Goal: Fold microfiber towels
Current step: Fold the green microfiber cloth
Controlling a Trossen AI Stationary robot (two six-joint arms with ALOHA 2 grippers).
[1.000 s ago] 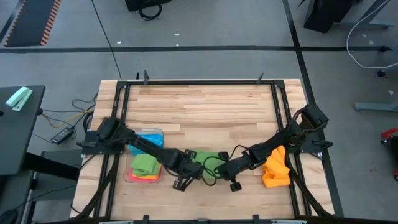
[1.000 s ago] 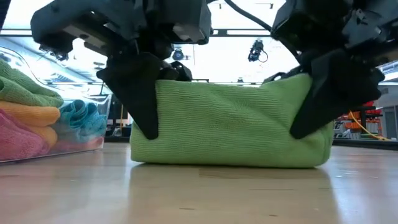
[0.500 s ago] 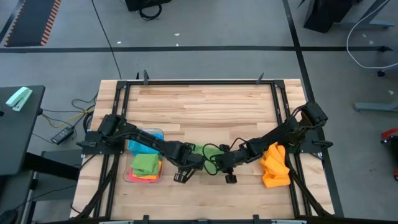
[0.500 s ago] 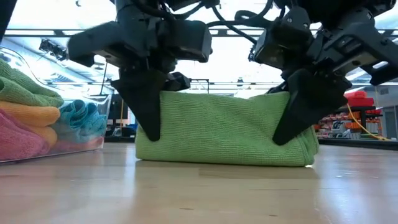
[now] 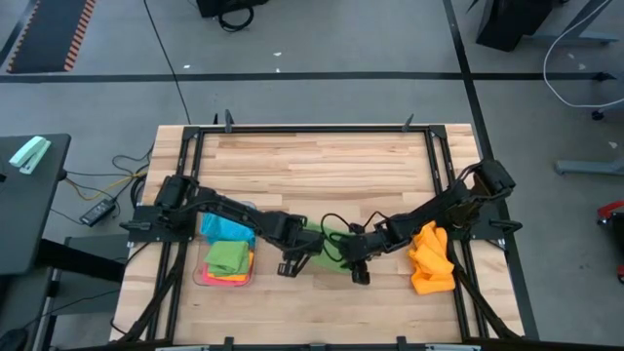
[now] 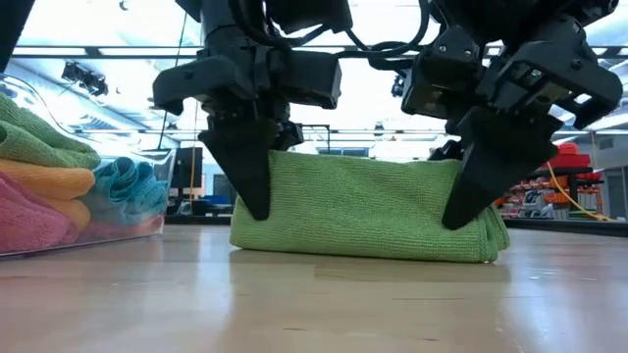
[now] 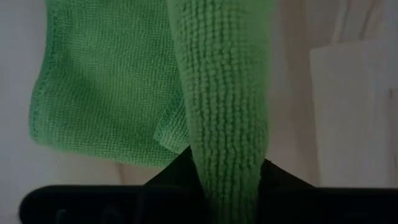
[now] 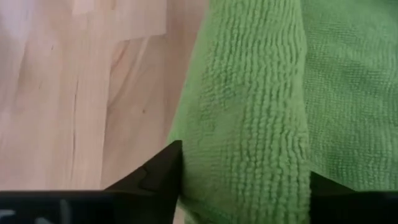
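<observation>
A green microfiber towel (image 5: pixel 322 244) lies folded over itself near the table's front middle; its bottom layers rest on the wood (image 6: pixel 363 211). My left gripper (image 5: pixel 291 265) stands at the towel's left end and my right gripper (image 5: pixel 359 275) at its right end. Each points steeply down with a ridge of the green cloth between its fingers. The right gripper's fingers stand wider apart than the left's. In the low view one dark finger of each (image 6: pixel 250 176) (image 6: pixel 486 176) stands in front of the towel's near face. My left gripper (image 7: pixel 227 190) pinches a raised fold of the green towel (image 7: pixel 224 143) between its two fingers, at the towel's left end, from above and slanting from the near side. The fold runs away from the fingers onto the flat layer beneath, which lies on the table. My right gripper (image 8: pixel 245 190) has a thick fold of the green towel (image 8: pixel 249 149) between its two fingers, at the towel's right end. The cloth fills the whole wide gap. The fingers come slanting down from the near side. The rest of the towel lies on the table.
A clear tray (image 5: pixel 222 282) at the front left holds folded towels: green on top (image 5: pixel 226 255), blue behind it (image 5: pixel 229 226), pink and orange under it. A crumpled orange towel (image 5: pixel 431 261) lies at the front right. Bare wood stretches to the far edge.
Both grippers have gone toward the table's far edge and closer together, taking the towel's near edge with them. That edge has come down over the rest, so the towel stands lower and narrower in the low view. Its bottom layers have stayed on the table.
</observation>
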